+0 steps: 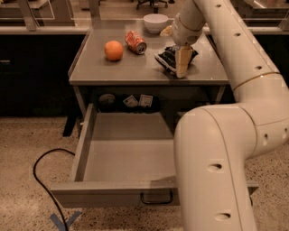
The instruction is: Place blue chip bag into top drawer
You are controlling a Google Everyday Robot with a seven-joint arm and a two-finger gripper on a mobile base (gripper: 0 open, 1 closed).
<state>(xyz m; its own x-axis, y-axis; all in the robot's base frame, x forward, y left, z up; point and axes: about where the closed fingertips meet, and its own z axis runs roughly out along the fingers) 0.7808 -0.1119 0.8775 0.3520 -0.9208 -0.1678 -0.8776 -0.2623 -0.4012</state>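
Our gripper (182,63) is down at the bag (168,56) near the bench's (113,72) front right edge; whether it grips, we cannot tell. The drawer (126,155) below stands open.

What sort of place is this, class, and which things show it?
Probably an office or lab workroom: a wheeled chair base behind, long dark counters, speckled hard floor. The gripper is at the blue chip bag on the grey cabinet.

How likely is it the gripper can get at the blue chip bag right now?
Likely yes: the gripper hangs right at the blue chip bag on the cabinet top; the can, orange and bowl sit clear of it.
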